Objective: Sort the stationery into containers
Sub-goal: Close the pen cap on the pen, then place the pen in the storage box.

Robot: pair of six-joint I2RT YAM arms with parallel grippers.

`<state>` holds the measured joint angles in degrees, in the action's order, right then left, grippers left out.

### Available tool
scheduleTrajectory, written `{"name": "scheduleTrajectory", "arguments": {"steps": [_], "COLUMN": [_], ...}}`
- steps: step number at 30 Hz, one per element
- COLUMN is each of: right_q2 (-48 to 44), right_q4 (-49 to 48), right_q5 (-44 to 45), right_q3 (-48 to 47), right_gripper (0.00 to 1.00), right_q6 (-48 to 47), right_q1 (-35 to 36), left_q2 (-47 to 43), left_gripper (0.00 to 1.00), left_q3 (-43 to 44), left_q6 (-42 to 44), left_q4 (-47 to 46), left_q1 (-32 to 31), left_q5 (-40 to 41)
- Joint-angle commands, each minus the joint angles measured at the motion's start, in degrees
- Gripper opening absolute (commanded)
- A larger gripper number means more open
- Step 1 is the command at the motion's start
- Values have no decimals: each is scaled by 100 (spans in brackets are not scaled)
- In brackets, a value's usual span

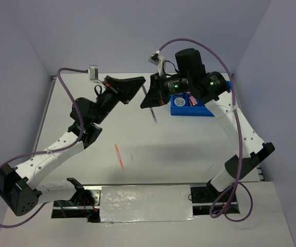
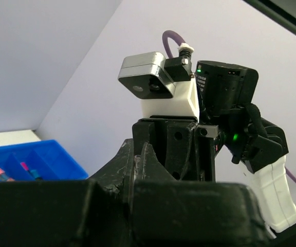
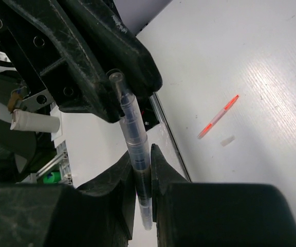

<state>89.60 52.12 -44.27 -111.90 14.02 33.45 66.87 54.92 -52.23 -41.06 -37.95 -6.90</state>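
Note:
A thin grey pen (image 1: 152,112) hangs steeply above the table's back middle. My right gripper (image 1: 147,100) is shut on its middle; the right wrist view shows the pen (image 3: 131,128) pinched between the right gripper (image 3: 143,160) jaws. My left gripper (image 1: 142,85) meets it from the left, and in the left wrist view the left gripper (image 2: 136,154) jaws are closed. The blue tray (image 1: 202,112) lies under the right arm with a tape disc (image 1: 179,101) and a pink item (image 1: 191,99) inside. An orange pen (image 1: 119,156) lies on the table.
The tray (image 2: 50,157) also shows in the left wrist view with capped highlighters (image 2: 27,169) inside. The orange pen (image 3: 219,117) and a small white scrap (image 3: 227,140) lie on the white table. Purple walls stand on three sides.

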Motion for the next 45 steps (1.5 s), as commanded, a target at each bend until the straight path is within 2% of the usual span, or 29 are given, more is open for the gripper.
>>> {"name": "scheduleTrajectory", "arguments": {"steps": [1, 9, 12, 15, 18, 20, 22, 23, 25, 26, 27, 28, 29, 30, 31, 32, 34, 35, 37, 38, 40, 44, 45], "right_q2": [303, 400, 356, 32, -495, -837, -1101, -1181, -1348, -1375, -1393, -1402, -1410, -1358, -1306, -1235, -823, -378, 186, 459, 1163, 1937, 2173], "right_q4": [-3665, -4016, -4016, -3964, -4095, -4096, -4139, -4157, -4201, -4192, -4166, -4088, -4052, -3956, -3903, -3780, -3201, -2738, -2235, -2006, -1592, -1345, -1318], "right_q5": [1088, 1105, 800, 771, 639, 604, 621, 648, 665, 692, 718, 796, 910, 998, 1069, 1400, 2103, 2951, 3773, 4255, 4540, 5374, 5829], "right_q3": [-1131, -1300, -1003, -344, 1156, 1660, 2346, 2783, 3137, 3287, 3523, 3613, 3788, 3841, 3877, 3808, 3545, 3126, 2509, 1880, 1087, 327, 231], "right_gripper": [0, 0, 0, 0, 0, 0, 0, 0, 0, 0, 0, 0, 0, 0, 0, 0, 0, 0, 0, 0, 0, 0, 0], "right_q6": [320, 734, 707, 532, 452, 347, 294, 277, 163, 119, 14, -39, -83, -145, -189, -276, -706, -960, -1111, -1156, -1060, -954, -989], "right_q1": [-611, -1051, -1051, -999, -972, -902, -867, -884, -902, -911, -954, -1068, -1165, -1287, -1610, -1779, -2043, -2262, -2491, -2762, -3019, -3564, -3661], "left_q2": [475, 757, 792, 766, 810, 871, 871, 889, 994, 1047, 1091, 1126, 1118, 1109, 1048, 1004, 828, 767, 495, 398, 38, -367, -437], "left_gripper": [0, 0, 0, 0, 2, 17, 38, 62, 71, 79, 99, 99, 99, 99, 99, 99, 99, 99, 99, 99, 99, 99, 99], "left_q3": [-403, -359, -9, 701, 1378, 1740, 2206, 2564, 3040, 3321, 3802, 4016, 4340, 4474, 4554, 4580, 4458, 4153, 3748, 3311, 2660, 1989, 1910], "left_q6": [-236, -157, 273, 1151, 1575, 1654, 1602, 1541, 1461, 1444, 1400, 1391, 1330, 1303, 1277, 1268, 1311, 1425, 1531, 1610, 1707, 1979, 2023], "left_q4": [1654, 1627, 2292, 3688, 4727, 5210, 5275, 5283, 5275, 5466, 5520, 5625, 5983, 6187, 6398, 6626, 7251, 7461, 7603, 7647, 7648, 7727, 7762], "left_q1": [-1319, -1575, -1549, -1382, -899, -470, -127, -29, 138, 174, 218, 305, 341, 428, 473, 499, 587, 622, 693, 702, 728, 763, 772], "left_q5": [-3792, -4232, -4268, -3699, -3004, -2530, -2300, -2055, -1861, -1433, -1272, -1044, -328, -8, 282, 790, 1224, 1339, 1375, 1384, 1261, 998, 954]}}
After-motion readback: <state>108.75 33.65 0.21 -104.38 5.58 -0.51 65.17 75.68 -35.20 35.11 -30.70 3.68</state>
